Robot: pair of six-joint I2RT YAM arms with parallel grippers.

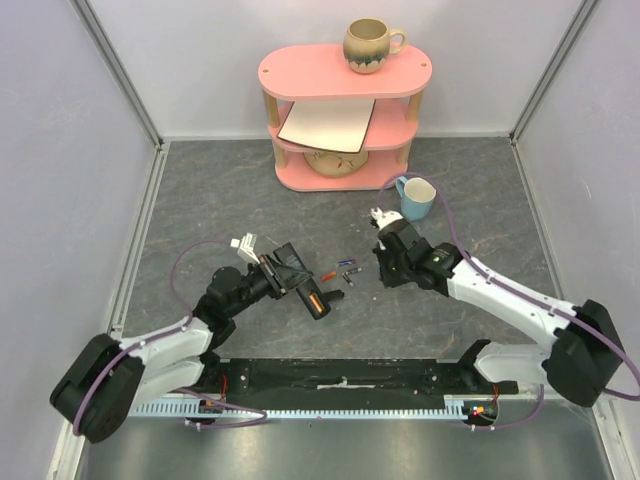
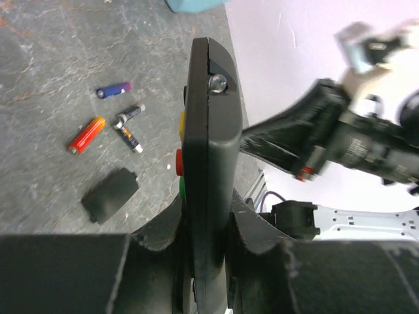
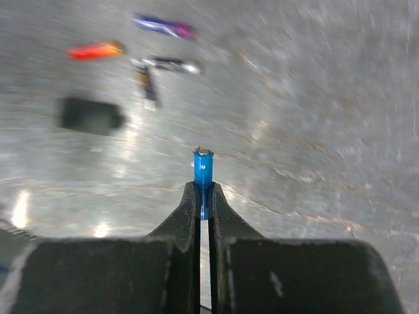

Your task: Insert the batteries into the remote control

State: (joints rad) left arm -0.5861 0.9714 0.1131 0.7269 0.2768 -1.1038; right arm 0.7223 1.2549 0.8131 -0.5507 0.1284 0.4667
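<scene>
My left gripper (image 2: 208, 222) is shut on the black remote control (image 2: 209, 131), holding it edge-on above the table; coloured buttons show along its left side. In the top view the remote control (image 1: 308, 292) sticks out of the left gripper (image 1: 288, 274) toward the table's middle. My right gripper (image 3: 203, 193) is shut on a blue battery (image 3: 203, 171), which stands up out of the fingertips. More batteries lie loose on the table: a red-orange one (image 2: 86, 135), a purple-blue one (image 2: 114, 89) and two dark ones (image 2: 129, 112). In the top view the right gripper (image 1: 384, 262) hangs just right of them.
A small black battery cover (image 2: 110, 194) lies on the table near the loose batteries. A light blue cup (image 1: 416, 198) stands behind the right gripper. A pink shelf (image 1: 343, 110) at the back carries a mug (image 1: 370, 45) on top.
</scene>
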